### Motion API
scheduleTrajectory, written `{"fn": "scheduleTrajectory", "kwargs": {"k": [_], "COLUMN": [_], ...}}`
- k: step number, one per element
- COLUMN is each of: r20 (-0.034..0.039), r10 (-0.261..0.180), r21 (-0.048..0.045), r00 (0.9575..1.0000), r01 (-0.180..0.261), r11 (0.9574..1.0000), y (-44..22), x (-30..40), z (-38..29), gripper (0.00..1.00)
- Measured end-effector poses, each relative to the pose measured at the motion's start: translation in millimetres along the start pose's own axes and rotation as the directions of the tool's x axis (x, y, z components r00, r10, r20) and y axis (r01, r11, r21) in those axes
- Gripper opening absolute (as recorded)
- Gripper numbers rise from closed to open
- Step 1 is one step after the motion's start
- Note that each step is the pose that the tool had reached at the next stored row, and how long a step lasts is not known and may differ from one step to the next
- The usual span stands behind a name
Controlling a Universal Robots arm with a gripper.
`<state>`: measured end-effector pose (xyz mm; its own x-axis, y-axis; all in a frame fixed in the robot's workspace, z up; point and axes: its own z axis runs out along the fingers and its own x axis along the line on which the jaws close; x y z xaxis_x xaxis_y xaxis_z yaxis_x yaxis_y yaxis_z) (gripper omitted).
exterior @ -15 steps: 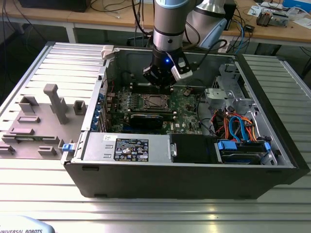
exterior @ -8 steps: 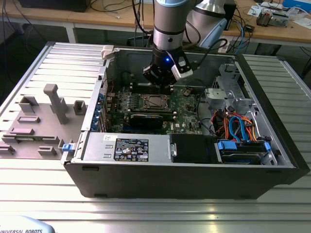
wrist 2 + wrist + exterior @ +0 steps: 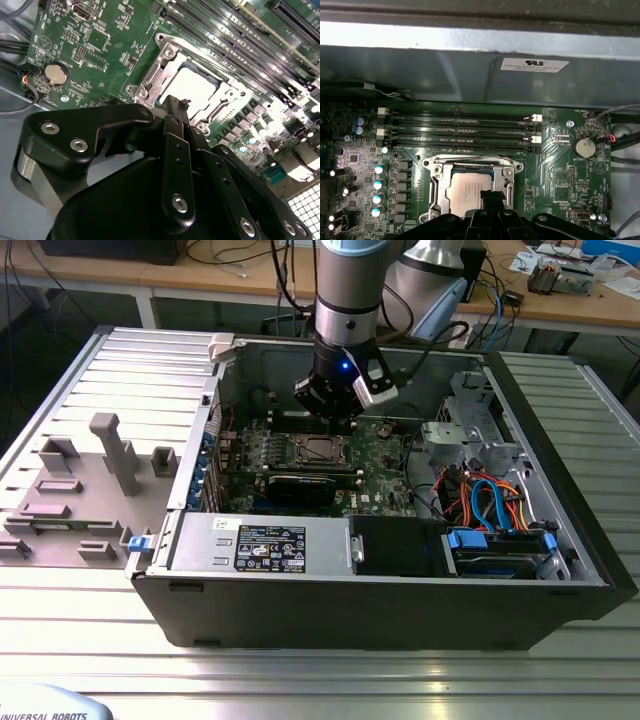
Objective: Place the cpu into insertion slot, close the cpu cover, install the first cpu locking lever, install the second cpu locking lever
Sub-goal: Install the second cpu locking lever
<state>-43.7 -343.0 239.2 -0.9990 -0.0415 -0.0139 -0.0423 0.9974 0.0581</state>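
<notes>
The cpu (image 3: pixel 196 86) (image 3: pixel 465 191), with its pale silver top, lies flat in the insertion slot (image 3: pixel 318 449) on the green board inside the open computer case. The cpu cover (image 3: pixel 161 64) (image 3: pixel 470 162), a silver frame, lies down around the chip, which shows through its window. My black gripper (image 3: pixel 338 423) (image 3: pixel 181 106) (image 3: pixel 492 196) hangs just above one edge of the socket. Its fingers are drawn together to a narrow tip with nothing between them. Whether the tip touches the frame is not clear. The fingers hide that edge of the socket.
Long memory slots (image 3: pixel 460 132) (image 3: pixel 240 35) run along one side of the socket. A coin battery (image 3: pixel 583 147) (image 3: pixel 55 74) sits past their ends. In the exterior view a black expansion card (image 3: pixel 300 485), power supply (image 3: pixel 265 540) and cabled drive cage (image 3: pixel 490 500) crowd the case.
</notes>
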Motion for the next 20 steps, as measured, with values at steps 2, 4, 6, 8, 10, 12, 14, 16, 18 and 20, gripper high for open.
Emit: {"fn": "scheduleTrajectory", "kwargs": {"k": [2,4,6,8,10,12,14,16,18,20], "r20": [0.0001,0.0001,0.0001,0.0000,0.0000,0.0002,0.0000,0.0000,0.0000,0.0000], "r10": [0.000,0.000,0.000,0.000,0.000,0.000,0.000,0.000,0.000,0.000], "r21": [-0.0001,-0.0002,-0.0001,-0.0001,0.0000,-0.0004,-0.0001,-0.0002,-0.0001,-0.0001], "r00": [1.0000,1.0000,1.0000,1.0000,1.0000,1.0000,1.0000,1.0000,1.0000,1.0000], "r01": [0.000,0.000,0.000,0.000,0.000,0.000,0.000,0.000,0.000,0.000], "r11": [1.0000,1.0000,1.0000,1.0000,1.0000,1.0000,1.0000,1.0000,1.0000,1.0000], "y": [-1.8,-2.6,-2.7,-2.9,-2.8,-2.9,-4.0,-5.9,-9.0,-12.3], "x": [0.1,0.1,0.1,0.1,0.1,0.0,0.1,0.2,0.3,0.5], "z": [-0.1,-0.1,-0.1,-0.5,-1.5,-2.4,-2.5,-2.6,-2.8,-3.0], "gripper": [0.11,0.11,0.11,0.11,0.11,0.11,0.11,0.11,0.11,0.11]}}
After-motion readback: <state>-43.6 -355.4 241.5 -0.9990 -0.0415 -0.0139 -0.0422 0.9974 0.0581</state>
